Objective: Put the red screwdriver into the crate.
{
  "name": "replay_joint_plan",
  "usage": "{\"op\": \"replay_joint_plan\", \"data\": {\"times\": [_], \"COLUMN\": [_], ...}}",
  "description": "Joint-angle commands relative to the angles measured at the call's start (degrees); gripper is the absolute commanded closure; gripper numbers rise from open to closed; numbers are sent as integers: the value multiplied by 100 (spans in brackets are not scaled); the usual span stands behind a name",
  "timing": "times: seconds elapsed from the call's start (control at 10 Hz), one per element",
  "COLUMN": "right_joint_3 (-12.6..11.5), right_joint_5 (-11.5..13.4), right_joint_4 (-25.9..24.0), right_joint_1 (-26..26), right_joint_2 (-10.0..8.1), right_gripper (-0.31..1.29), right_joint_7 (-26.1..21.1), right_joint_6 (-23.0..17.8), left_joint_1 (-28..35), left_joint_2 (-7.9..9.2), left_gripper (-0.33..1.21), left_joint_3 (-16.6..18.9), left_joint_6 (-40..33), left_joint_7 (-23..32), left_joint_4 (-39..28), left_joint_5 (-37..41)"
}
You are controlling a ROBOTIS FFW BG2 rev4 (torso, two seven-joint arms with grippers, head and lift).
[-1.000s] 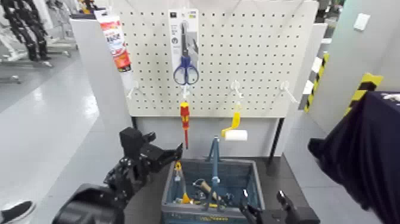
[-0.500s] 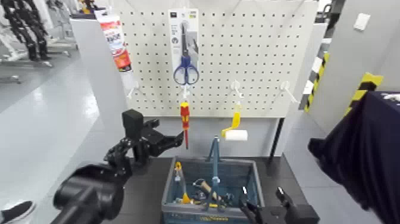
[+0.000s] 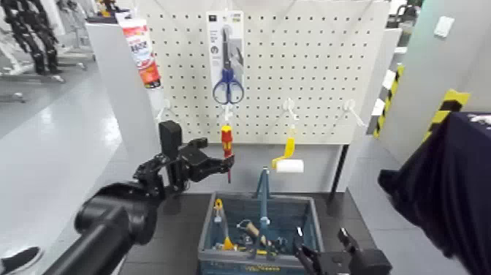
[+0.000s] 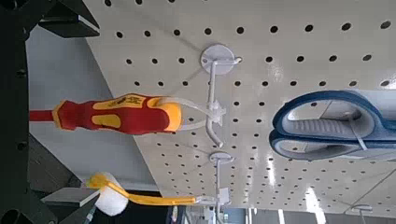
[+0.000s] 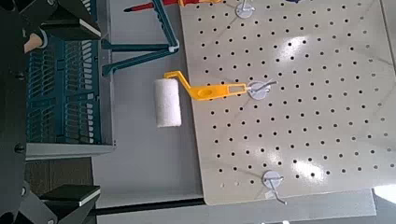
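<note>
The red screwdriver hangs tip down from a hook on the white pegboard, above the crate's left end. My left gripper is open, raised with its fingers on either side of the screwdriver's shaft. In the left wrist view the screwdriver lies between the spread fingers. The dark blue-grey crate with its upright blue handle stands on the dark surface below and holds several tools. My right gripper is open, low by the crate's near right corner.
Blue-handled scissors hang above the screwdriver and a yellow-handled paint roller hangs to its right. A tube package hangs at the board's left edge. A person's dark garment is at the right.
My left arm has lifted and reached forward and right, bringing its open gripper from beside the crate up to the screwdriver. The right arm has barely moved.
</note>
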Motion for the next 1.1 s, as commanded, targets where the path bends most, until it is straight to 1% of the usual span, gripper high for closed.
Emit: {"op": "replay_joint_plan", "data": {"times": [0.1,0.2,0.3,0.5,0.9,1.0,1.1], "right_joint_3": [16,33,42,60,77,86,95], "right_joint_5": [0,0,0,0,-9,-9,-9], "right_joint_4": [2,11,11,20,29,37,37], "right_joint_1": [-11,-19,-28,-46,-63,-63,-72], "right_joint_2": [0,0,0,9,18,18,18], "right_gripper": [14,14,14,14,14,14,14], "right_joint_7": [0,9,9,9,9,9,9], "right_joint_6": [-18,-27,-36,-53,-80,-80,-80], "left_joint_1": [-361,-502,-660,-853,-968,-976,-976], "left_joint_2": [-69,-104,-174,-262,-297,-306,-306], "left_gripper": [11,10,10,11,13,33,69], "left_joint_3": [-77,-77,-86,-95,-147,-138,-130], "left_joint_6": [-14,-22,-66,-84,74,118,162], "left_joint_7": [-337,-513,-742,-1032,-1181,-1172,-1163], "left_joint_4": [537,748,994,1267,1451,1486,1522], "left_joint_5": [178,222,257,293,257,231,231]}}
